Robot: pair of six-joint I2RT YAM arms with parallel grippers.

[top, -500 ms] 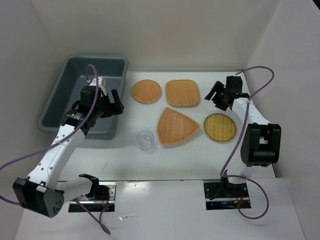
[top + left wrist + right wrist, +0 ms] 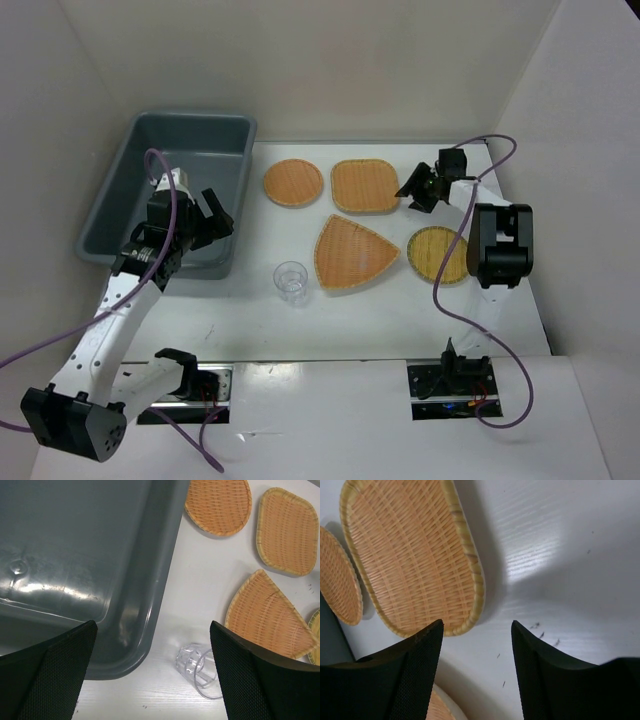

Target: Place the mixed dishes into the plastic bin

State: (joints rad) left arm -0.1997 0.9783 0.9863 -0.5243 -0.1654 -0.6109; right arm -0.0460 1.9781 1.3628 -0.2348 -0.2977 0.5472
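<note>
The grey plastic bin stands at the back left with nothing visible inside it. A round orange tray, a rounded-square tray, a rounded-triangle tray and a yellower round tray lie flat on the table. The clear cup stands upright in front of them. My left gripper is open and empty over the bin's near right corner, with the cup just right of it. My right gripper is open and empty, low beside the right edge of the rounded-square tray.
White walls close in the table at the back and on both sides. The right arm's forearm hangs over the right part of the yellower tray. Purple cables loop from both arms.
My left gripper has drawn back a little toward the near left over the bin's corner. My right arm has folded and its gripper has moved left, closer to the rounded-square tray.
</note>
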